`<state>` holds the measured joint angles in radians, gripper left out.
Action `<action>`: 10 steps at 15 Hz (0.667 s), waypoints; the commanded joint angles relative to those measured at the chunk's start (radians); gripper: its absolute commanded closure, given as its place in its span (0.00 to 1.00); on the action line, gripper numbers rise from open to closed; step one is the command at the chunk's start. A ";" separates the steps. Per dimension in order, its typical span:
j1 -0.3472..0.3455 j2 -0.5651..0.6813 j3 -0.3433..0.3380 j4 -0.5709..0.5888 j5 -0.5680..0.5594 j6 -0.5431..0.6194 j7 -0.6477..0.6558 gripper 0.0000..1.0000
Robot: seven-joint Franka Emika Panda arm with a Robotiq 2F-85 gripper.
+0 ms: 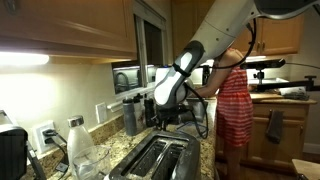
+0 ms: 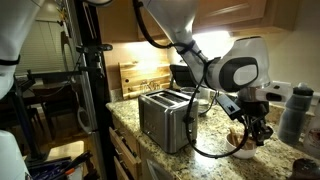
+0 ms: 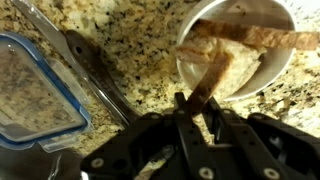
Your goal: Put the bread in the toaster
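In the wrist view my gripper (image 3: 196, 108) is closing on the crust edge of a pale tan bread slice (image 3: 213, 73), seen edge-on. It sits in a white bowl (image 3: 283, 28) that holds more bread. The shiny steel toaster (image 2: 164, 120) stands on the granite counter to the left of the gripper (image 2: 254, 131), and the bowl (image 2: 243, 151) sits below the gripper. The toaster's two dark slots show from above in an exterior view (image 1: 156, 158); there the jaws show below the arm.
A clear container with a blue rim (image 3: 32, 92) and a metal utensil (image 3: 96, 70) lie on the counter beside the bowl. A glass bottle (image 1: 80, 148) stands near the toaster. A person in red clothes (image 1: 235, 100) stands behind. A dark canister (image 2: 296, 110) is at the back.
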<state>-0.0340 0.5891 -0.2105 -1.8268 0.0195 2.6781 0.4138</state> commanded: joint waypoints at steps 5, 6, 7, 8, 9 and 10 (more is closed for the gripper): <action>0.099 -0.046 -0.105 -0.009 -0.102 0.087 0.034 0.92; 0.106 -0.053 -0.113 -0.008 -0.111 0.096 0.029 0.92; 0.111 -0.058 -0.120 -0.006 -0.120 0.104 0.022 0.92; 0.120 -0.064 -0.129 -0.007 -0.133 0.111 0.017 0.92; 0.120 -0.073 -0.130 -0.011 -0.142 0.121 0.001 0.92; 0.126 -0.087 -0.139 -0.016 -0.162 0.123 -0.007 0.92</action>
<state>0.0635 0.5647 -0.3155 -1.7975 -0.0902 2.7833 0.4135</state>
